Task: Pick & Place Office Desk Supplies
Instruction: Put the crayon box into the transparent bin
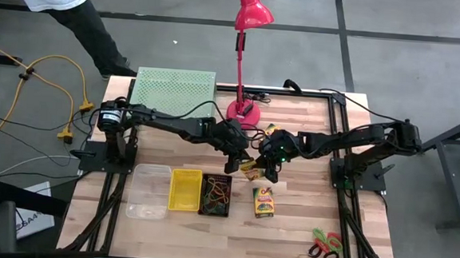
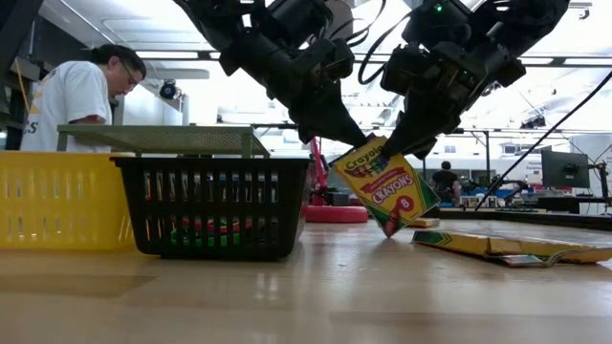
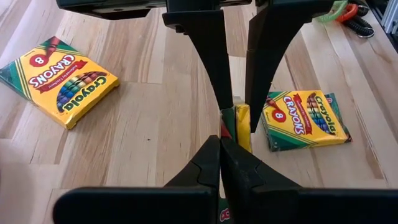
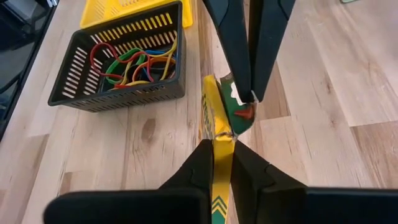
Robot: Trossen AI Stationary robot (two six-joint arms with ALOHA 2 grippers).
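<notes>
Both grippers meet at the middle of your table, each pinching the same crayon box [image 2: 386,183] from opposite ends. Your left gripper [image 2: 337,131] is clamped on its upper corner; your right gripper [image 2: 409,143] has its fingers pressed onto the box's edge. The box hangs tilted just above the wood, its lower corner close to the tabletop.

Just to the left-arm side sits the black mesh bin [image 1: 216,194] holding coloured loops [image 4: 132,63], with the yellow bin [image 1: 185,189] touching it and the clear bin [image 1: 148,190] beyond that. A second crayon box [image 1: 263,201] lies flat near the black mesh bin. A third crayon box [image 3: 61,81] lies flat elsewhere on the wood.

Coiled spiral bands rest well apart, near the front edge on the right arm's side. Behind the grippers stand the red desk lamp [image 1: 246,34] and the green perforated rack [image 1: 174,87]. A person [image 2: 78,96] stands beyond the table.
</notes>
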